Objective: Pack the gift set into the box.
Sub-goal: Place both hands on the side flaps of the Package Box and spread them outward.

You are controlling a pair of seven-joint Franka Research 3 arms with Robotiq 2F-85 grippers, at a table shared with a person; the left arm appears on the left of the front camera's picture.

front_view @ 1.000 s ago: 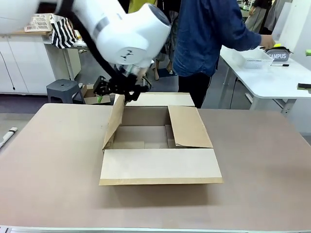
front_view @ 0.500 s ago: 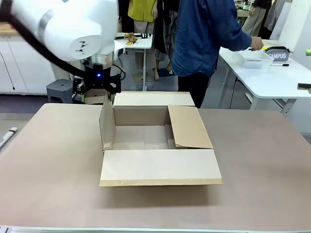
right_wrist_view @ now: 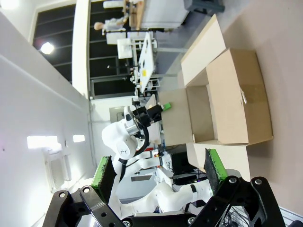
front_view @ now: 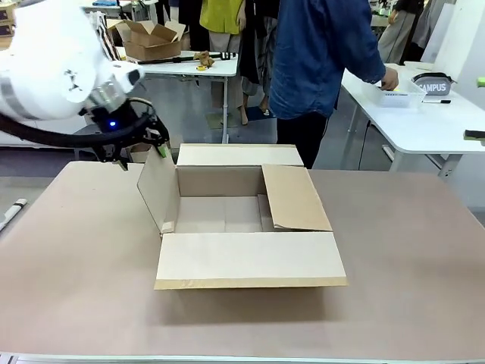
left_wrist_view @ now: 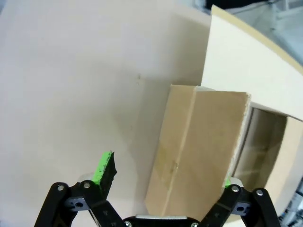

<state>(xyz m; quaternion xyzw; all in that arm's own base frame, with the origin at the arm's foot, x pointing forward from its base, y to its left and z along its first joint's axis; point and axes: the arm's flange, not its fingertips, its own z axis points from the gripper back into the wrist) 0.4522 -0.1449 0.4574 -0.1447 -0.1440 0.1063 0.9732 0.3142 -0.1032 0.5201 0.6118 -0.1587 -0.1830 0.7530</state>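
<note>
- The cardboard box (front_view: 250, 259) sits mid-table (front_view: 68, 273), its floor bare and three of its flaps laid open.
- Step in hand, I'd say: opening the box up. The left flap (front_view: 158, 189) stands nearly upright, leaning outward. The left gripper (front_view: 151, 146) is at its top edge, jaws spread wide astride it, not clamped.
- The right gripper (right_wrist_view: 158, 169) hangs well off, jaws wide, holding nothing.
- Next, likely: press that flap down outward so the opening is free for the gift set.

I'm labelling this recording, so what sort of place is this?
Probably a robotics lab or workshop: a white robot arm reaches a large plain brown cardboard carton, with a white worktable and a smaller open cardboard box behind.
</note>
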